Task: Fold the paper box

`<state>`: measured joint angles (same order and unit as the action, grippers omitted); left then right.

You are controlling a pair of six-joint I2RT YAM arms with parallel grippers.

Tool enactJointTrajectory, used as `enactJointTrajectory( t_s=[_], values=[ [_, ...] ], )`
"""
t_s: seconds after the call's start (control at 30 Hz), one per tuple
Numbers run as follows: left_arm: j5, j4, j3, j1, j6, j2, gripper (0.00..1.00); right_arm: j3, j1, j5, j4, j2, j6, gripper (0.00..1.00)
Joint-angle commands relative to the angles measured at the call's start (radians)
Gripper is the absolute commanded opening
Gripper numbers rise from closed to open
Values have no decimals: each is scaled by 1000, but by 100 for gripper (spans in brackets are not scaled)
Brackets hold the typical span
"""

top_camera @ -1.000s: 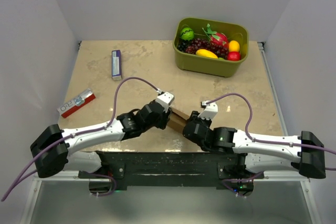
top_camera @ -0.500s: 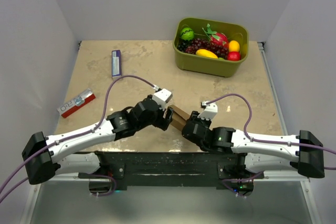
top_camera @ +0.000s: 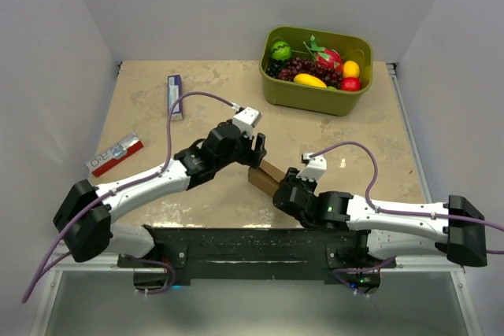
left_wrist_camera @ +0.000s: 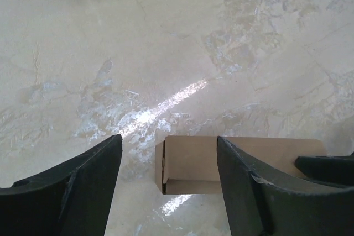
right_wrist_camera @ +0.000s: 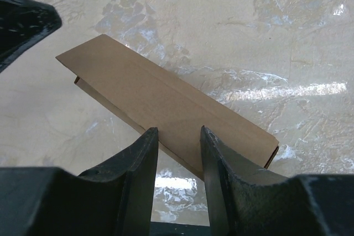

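Red-and-white printed box (top_camera: 115,154) lies at the far left of the marbled beige tabletop (top_camera: 354,135), set on a slant; further back and to its right lies a slim purple-and-white box (top_camera: 175,97), well apart from it. Near the middle, the left gripper (left_wrist_camera: 168,138) hangs over the far end of the paper box (top_camera: 264,177) with its jaws spread wide; its dark fingers (left_wrist_camera: 83,181) stand either side of that end in the wrist view, with bare table showing between the left one and the cardboard, and nothing is gripped. The paper box is a narrow brown carton, folded up, lying slantwise between the two grippers near the front edge of the table; its end by the left gripper shows a tucked flap. The right gripper (right_wrist_camera: 178,131) is part open at the carton's near long edge, both fingers over the same face of the cardboard. At the back right stands an olive-green tub (top_camera: 315,98) holding grapes (top_camera: 299,64) and other bright fruit.
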<state>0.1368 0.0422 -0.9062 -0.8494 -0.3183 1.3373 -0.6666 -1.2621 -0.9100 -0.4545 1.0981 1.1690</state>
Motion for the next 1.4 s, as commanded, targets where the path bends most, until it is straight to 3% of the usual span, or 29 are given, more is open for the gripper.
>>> enactJointTrajectory(
  t_s=[0.0, 0.43, 0.63, 0.77, 0.97, 1.1, 1.37],
  values=[
    [-29, -111, 42, 10, 19, 34, 72, 36, -2, -7, -82, 9, 34, 41],
    [-23, -188, 282, 10, -27, 25, 58, 15, -2, -18, -121, -10, 24, 45],
    [-29, -196, 296, 10, -33, -1, 55, -50, -2, 38, -180, -76, -24, 62],
    [-45, -205, 294, 10, -28, -15, 54, -71, 0, 72, -262, -148, -31, 67],
    [-62, -211, 288, 9, -28, -15, 54, -1, 0, 134, -250, -240, 37, 65],
    [-63, -208, 288, 10, -24, -15, 54, 62, 1, 145, -190, -279, 52, 61],
    [-66, -211, 282, 10, -21, -13, 54, 110, 1, 120, -223, -303, 119, 50]
  ],
)
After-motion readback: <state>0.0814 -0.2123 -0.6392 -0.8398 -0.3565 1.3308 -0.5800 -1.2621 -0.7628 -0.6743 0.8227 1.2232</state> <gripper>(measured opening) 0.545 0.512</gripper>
